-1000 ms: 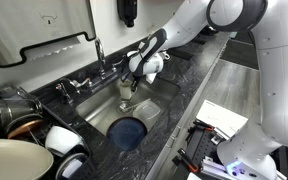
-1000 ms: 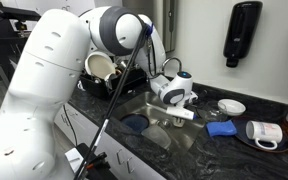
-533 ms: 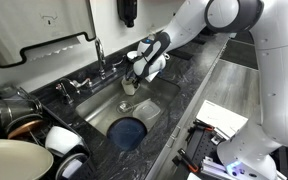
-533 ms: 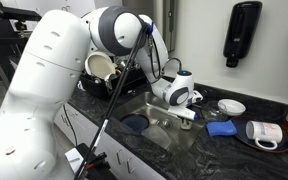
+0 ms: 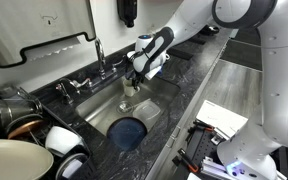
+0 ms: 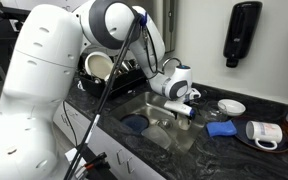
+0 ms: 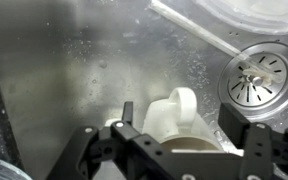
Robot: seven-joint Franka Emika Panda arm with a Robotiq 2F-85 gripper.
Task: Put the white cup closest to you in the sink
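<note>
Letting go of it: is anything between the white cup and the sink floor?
Nothing visible. In the wrist view, bare steel of the sink lies beneath the white cup between the opening fingers; the drain and a thin white stick lie off to one side.

I see a dark speckled stone countertop [image 5: 189, 78] running along a plain white wall [image 6: 199, 30]. A black wall-mounted dispenser [image 6: 240, 33] hangs on that wall above the counter and shows in both exterior views. A grey metal paper-towel box [image 5: 34, 25] is fixed higher up, in an exterior view. Light reads even, soft, indoor.
</note>
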